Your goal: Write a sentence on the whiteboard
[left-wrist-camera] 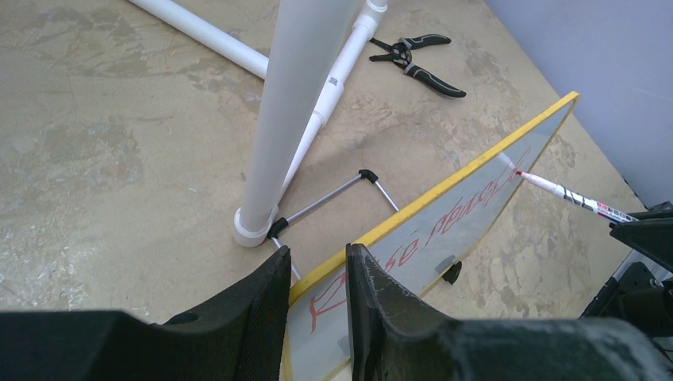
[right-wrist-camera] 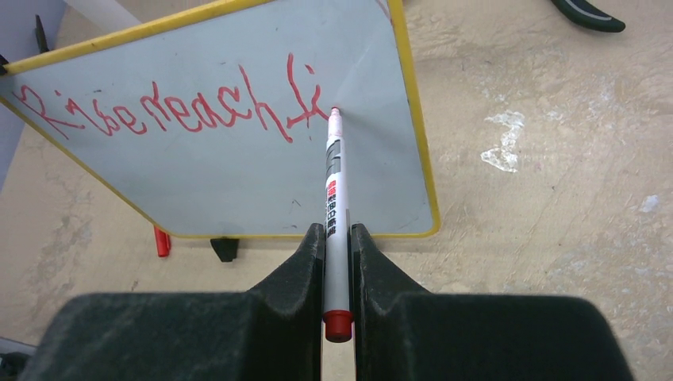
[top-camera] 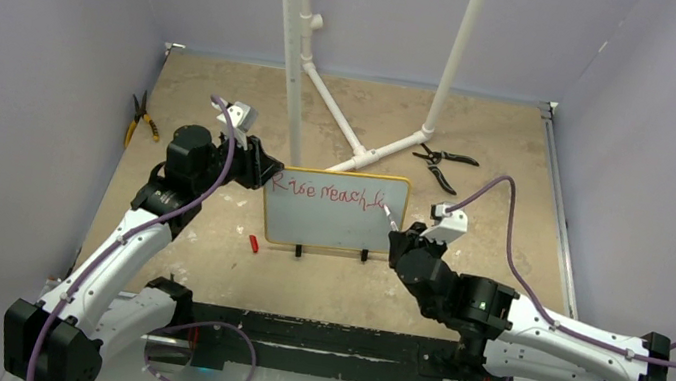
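From above, the whiteboard (top-camera: 334,225) stands upright mid-table (top-camera: 350,288) between the two arms, with the red sentence (top-camera: 329,192) along its top. The left gripper (top-camera: 262,167) is at the board's left edge and the right gripper (top-camera: 398,235) at its right. In the left wrist view, the jaws are clamped on the yellow frame. In the right wrist view, the jaws are closed on a marker (right-wrist-camera: 336,182), its tip touching the board at the last stroke.

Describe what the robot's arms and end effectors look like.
The left arm and right arm have white shells, black joints, and a looping purple cable each. The left end effector and right end effector have two chunky matte-black fingers.
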Controlling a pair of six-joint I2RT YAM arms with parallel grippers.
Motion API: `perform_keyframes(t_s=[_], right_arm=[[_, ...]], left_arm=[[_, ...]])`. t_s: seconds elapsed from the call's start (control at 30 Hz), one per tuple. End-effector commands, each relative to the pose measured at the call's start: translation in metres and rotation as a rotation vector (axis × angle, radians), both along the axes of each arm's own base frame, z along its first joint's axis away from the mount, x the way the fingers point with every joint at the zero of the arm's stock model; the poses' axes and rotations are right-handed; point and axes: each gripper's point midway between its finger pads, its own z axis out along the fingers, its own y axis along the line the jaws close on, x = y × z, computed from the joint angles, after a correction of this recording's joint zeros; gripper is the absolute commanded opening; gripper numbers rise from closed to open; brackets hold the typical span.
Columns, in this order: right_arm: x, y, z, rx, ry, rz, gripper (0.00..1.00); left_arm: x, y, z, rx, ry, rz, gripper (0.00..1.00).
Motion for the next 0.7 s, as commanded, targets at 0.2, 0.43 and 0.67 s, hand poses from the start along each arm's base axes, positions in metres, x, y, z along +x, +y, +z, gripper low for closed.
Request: perform_keyframes(t_s=[0.2,0.43,0.67], right_arm=[[0.011,0.002,0.032,0.026,-0.077,-0.036,0.00],[0.012,0.009,0.035,0.034,-0.094,-0.008,0.00],[0.008,0.003,0.039,0.066,-0.091,-0.007,0.00]], left_arm=[[-0.005,-0.002,-0.004,-0.009,0.011,-0.018,0.30],[-0.005,-0.002,-0.004,-0.010,0.012,-0.018,0.30],[-0.005,-0.002,-0.004,-0.009,0.013,-0.019,0.30]])
